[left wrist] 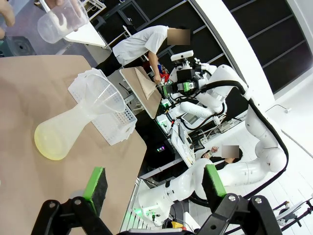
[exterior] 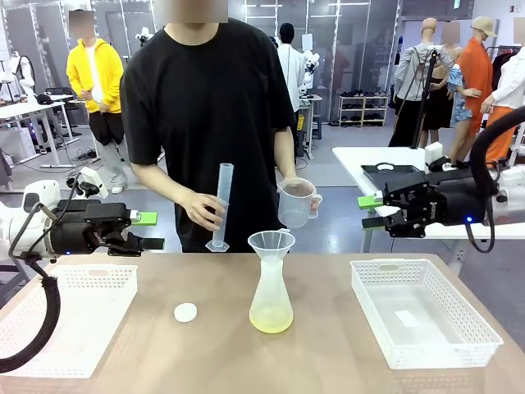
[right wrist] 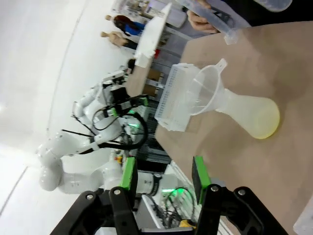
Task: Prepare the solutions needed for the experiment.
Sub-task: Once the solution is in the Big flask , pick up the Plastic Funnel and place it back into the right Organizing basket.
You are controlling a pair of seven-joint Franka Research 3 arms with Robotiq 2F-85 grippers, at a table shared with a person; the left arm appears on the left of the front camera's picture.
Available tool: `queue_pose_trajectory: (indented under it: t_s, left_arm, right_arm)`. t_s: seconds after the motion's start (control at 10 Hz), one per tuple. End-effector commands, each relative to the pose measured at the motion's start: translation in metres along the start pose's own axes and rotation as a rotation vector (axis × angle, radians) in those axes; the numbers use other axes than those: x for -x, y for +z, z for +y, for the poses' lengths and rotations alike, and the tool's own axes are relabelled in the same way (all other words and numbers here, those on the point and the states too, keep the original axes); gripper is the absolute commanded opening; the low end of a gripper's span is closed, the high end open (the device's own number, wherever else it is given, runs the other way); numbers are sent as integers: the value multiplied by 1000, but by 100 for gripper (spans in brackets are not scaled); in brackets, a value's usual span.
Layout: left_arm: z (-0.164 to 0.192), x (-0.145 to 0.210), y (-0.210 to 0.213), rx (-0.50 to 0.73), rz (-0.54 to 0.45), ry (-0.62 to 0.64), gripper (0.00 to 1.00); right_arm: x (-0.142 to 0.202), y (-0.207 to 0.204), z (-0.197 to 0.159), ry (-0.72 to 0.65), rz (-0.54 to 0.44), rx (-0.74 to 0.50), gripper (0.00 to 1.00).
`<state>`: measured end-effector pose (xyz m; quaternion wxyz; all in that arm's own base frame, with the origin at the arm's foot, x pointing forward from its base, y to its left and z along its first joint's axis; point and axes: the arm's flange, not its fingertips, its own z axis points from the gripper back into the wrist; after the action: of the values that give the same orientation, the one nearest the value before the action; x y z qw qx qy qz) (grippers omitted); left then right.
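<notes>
Solution (exterior: 271, 322) lies shallow in the flask (exterior: 271, 283) mid-tabletop. Left gripper (exterior: 151, 231) gapes wide, right gripper (exterior: 371, 212) half-spread (both empty, by the side edges). At the far edge a person holds cylinder (exterior: 222, 205) and jug (exterior: 295, 203); both vessels seem empty, no measuring underway.

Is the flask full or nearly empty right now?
Nearly empty: the flask stands upright with only a shallow pale yellow-green solution at its base, a funnel seated in its neck.
</notes>
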<state>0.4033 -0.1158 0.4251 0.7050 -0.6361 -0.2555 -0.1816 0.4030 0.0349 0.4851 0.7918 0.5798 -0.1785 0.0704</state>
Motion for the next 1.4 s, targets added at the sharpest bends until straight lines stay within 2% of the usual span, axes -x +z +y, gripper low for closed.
queue_pose_trajectory:
  t_s: [0.0,0.3,0.5,0.8,0.9,1.0,1.3]
  left_arm:
    - [-1,-1,-1,19,-13,8,100]
    - [-1,-1,-1,19,-13,8,100]
    - [-1,-1,-1,19,-13,8,100]
    - [-1,-1,-1,19,-13,8,100]
    - [-1,-1,-1,19,-13,8,100]
    - [-1,-1,-1,19,-13,8,100]
    - [-1,-1,-1,19,-13,8,100]
  right_arm:
    - [-28,-7,26,17,58,187,58]
    - [-71,-35,58,71,115,349,58]
    - [-92,-63,68,101,131,476,58]
    - [-104,-87,74,135,137,624,58]
    - [-103,-91,75,128,156,628,58]
    - [-98,-83,69,165,137,564,58]
    - [-98,-83,69,165,137,564,58]
